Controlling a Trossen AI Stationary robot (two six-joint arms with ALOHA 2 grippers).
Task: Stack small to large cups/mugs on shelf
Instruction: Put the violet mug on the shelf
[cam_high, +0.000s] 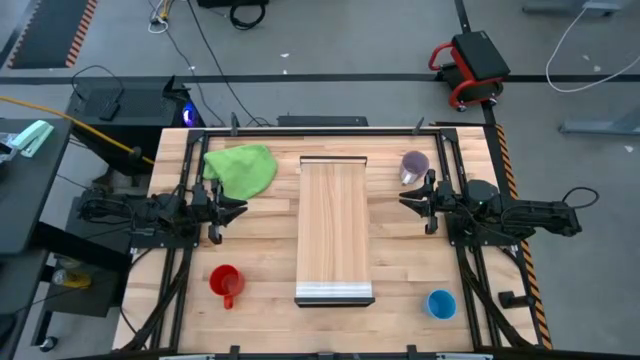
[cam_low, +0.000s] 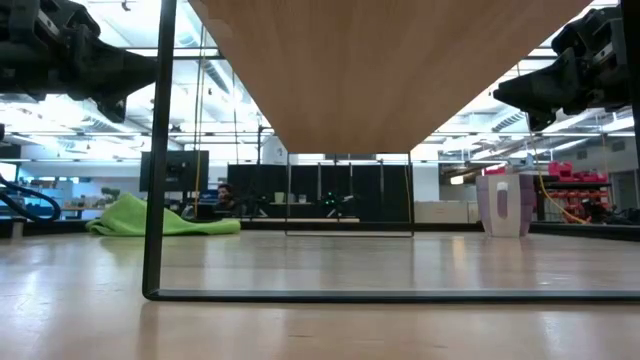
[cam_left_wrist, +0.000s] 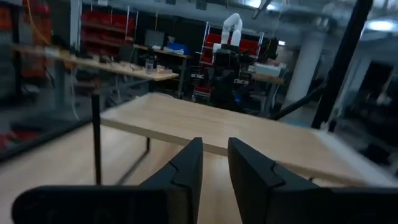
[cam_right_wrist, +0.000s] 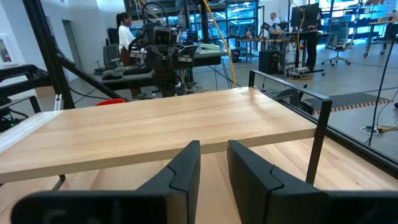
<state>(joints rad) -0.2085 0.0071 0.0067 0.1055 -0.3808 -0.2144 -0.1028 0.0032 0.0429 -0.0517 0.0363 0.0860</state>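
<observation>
The shelf (cam_high: 335, 235), a long light-wood board on thin black legs (cam_low: 155, 150), stands in the table's middle. A translucent purple mug (cam_high: 414, 166) stands upright at the far right, also in the low view (cam_low: 508, 205). Near the front edge, a red mug (cam_high: 226, 283) stands left of the shelf and a blue cup (cam_high: 441, 304) right of it. My left gripper (cam_high: 238, 208) hovers left of the shelf, pointing level at it, its fingers slightly apart (cam_left_wrist: 215, 144) with nothing between. My right gripper (cam_high: 405, 200) mirrors it on the right, just near of the purple mug, slightly open (cam_right_wrist: 213, 146) and empty.
A crumpled green cloth (cam_high: 242, 168) lies at the far left of the table, beside my left gripper. Black frame rails (cam_high: 452, 150) run along the table's sides. Bare tabletop (cam_high: 400, 270) lies on both sides of the shelf. A person (cam_right_wrist: 124, 31) stands in the room beyond.
</observation>
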